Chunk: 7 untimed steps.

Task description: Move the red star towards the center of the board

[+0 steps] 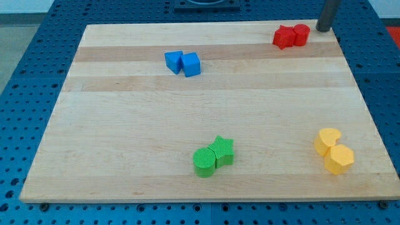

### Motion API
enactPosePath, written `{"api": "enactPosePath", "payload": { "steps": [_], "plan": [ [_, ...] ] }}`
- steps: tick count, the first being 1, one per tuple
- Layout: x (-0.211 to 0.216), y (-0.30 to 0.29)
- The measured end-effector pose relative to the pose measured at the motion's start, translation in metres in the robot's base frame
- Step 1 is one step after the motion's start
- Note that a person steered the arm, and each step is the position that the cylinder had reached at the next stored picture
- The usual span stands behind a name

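Camera view: wooden board [125, 125] sits on a blue perforated counter [19, 94]; my tip [324, 29] is at the board's top right corner, just right of the red pair, close but with a small gap showing; rod runs up out of frame at the view's top.

Red star [284, 37] is near the top right of the board, well away from centre; it touches a red cylinder [302, 35] on its right; the cylinder is the one nearer my tip.

No gripper on this arm, just the rod, so no open or closed state to give; my tip holds nothing.

Blue pair sits upper left of centre: blue triangle [174, 61] on the left, blue cube [192, 64] on the right, touching each other; well apart from my tip.

Green pair is at bottom centre: green cylinder [204, 162] left and slightly lower, green star [222, 150] right and slightly higher, touching.

Yellow pair is at bottom right: yellow heart [327, 141] above, yellow hexagon [340, 159] below and slightly right, touching; close to the board's right edge.

Four pairs are well apart from one another.
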State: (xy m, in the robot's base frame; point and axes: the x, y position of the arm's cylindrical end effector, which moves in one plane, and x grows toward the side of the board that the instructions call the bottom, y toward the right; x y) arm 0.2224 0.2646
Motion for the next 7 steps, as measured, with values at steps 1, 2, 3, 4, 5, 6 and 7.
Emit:
{"api": "enactPosePath", "payload": {
  "steps": [1,2,3,4,5,6,7],
  "plan": [
    [0.009,-0.029],
    [0.024,-0.070],
    [0.033,-0.107],
    [0.044,-0.142],
    [0.057,-0.173],
    [0.073,-0.201],
    [0.089,-0.224]
  ]
}}
